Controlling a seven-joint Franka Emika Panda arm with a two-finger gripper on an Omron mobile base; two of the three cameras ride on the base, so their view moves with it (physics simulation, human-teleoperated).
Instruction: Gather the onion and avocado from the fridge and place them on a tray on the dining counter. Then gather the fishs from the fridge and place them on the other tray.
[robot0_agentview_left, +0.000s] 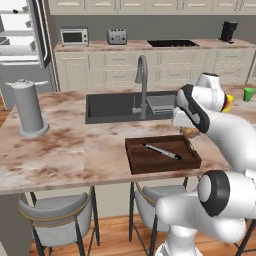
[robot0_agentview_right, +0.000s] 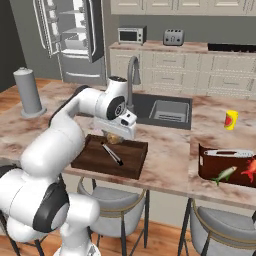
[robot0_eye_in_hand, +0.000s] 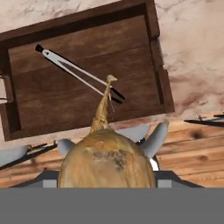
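The golden-brown onion (robot0_eye_in_hand: 107, 159) sits between my gripper's jaws, dry stalk pointing forward. My gripper (robot0_agentview_left: 188, 128) is shut on it and hangs just above the right end of the dark brown tray (robot0_agentview_left: 150, 161) on the dining counter (robot0_agentview_left: 60, 150). From the right base view the onion (robot0_agentview_right: 114, 138) pokes out under the hand (robot0_agentview_right: 116, 131), over the tray's (robot0_agentview_right: 92, 156) far edge. The fridge (robot0_agentview_right: 75, 35) stands open at the back. The reddish other tray (robot0_agentview_right: 212, 167) sits at the counter's right, with a green fish (robot0_agentview_right: 223, 174) and a red fish (robot0_agentview_right: 250, 169) at it. The avocado is out of view.
Black-and-white tongs (robot0_eye_in_hand: 76, 72) lie in the dark tray. Behind it are the sink (robot0_agentview_left: 112, 107) and the arched faucet (robot0_agentview_left: 142, 80). A grey canister (robot0_agentview_left: 29, 107) stands far left, a green cup (robot0_agentview_left: 248, 94) and a yellow cup (robot0_agentview_right: 230, 120) to the right. Stools (robot0_agentview_left: 55, 212) line the counter's near edge.
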